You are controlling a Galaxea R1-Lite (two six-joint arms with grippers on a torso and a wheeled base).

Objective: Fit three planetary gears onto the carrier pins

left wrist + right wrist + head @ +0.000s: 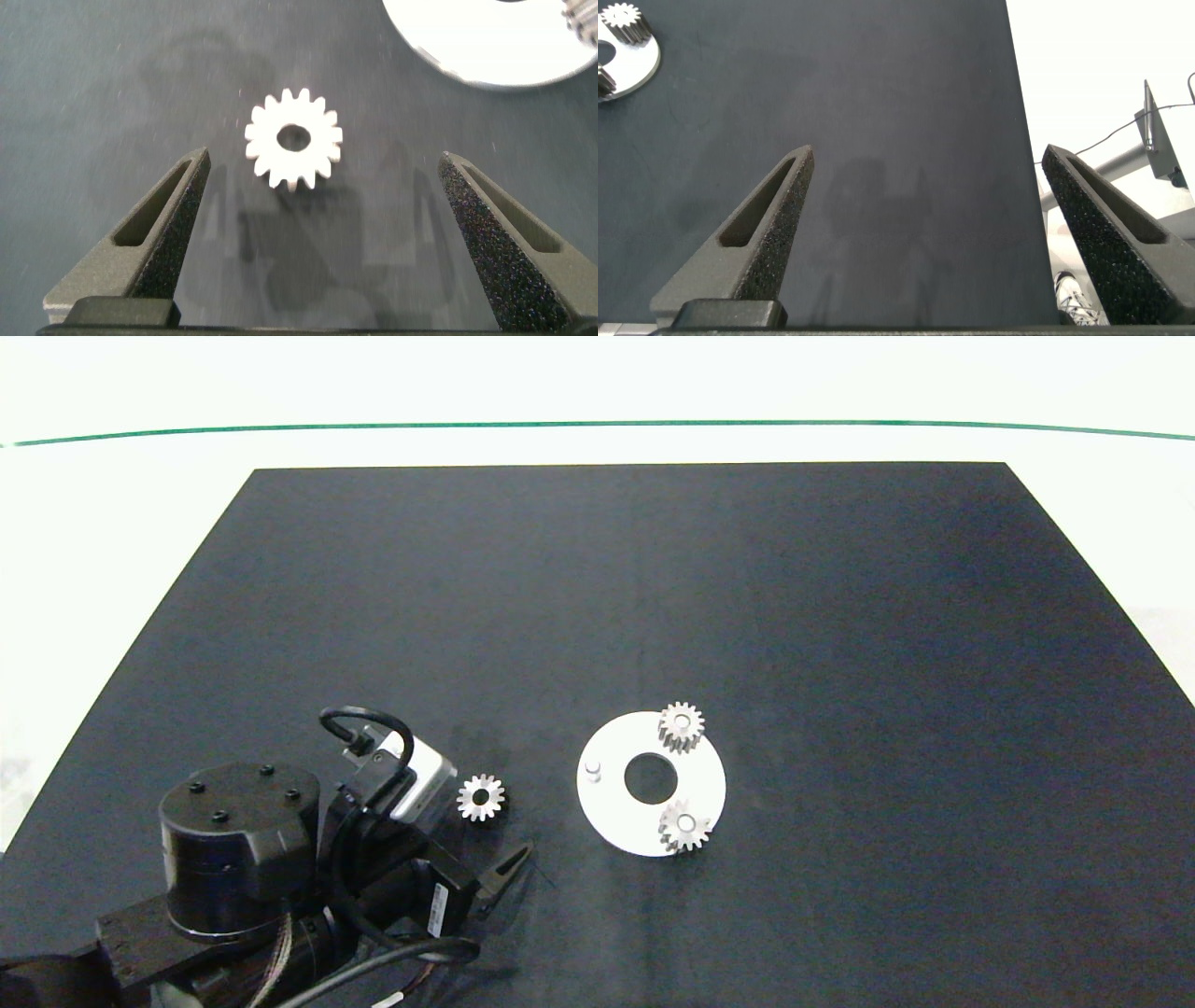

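Observation:
A white disc (611,803) lies on the black mat right of my left arm. Two planetary gears (681,725) (684,826) sit on two of its carrier pins. The third pin (592,769) stands bare on the disc's left side. A third gear (481,797) (293,138) lies flat on the mat left of the disc. My left gripper (478,829) (324,157) hovers open at this gear, which shows between and just beyond the fingertips, untouched. My right gripper (926,149) is open and holds nothing, far off by the mat's edge, outside the head view.
The black mat (653,597) covers the table to its edge. The right wrist view shows the disc (631,65) far away, the mat's edge, a person's shoe (1074,299) on the floor and a grey stand (1158,140).

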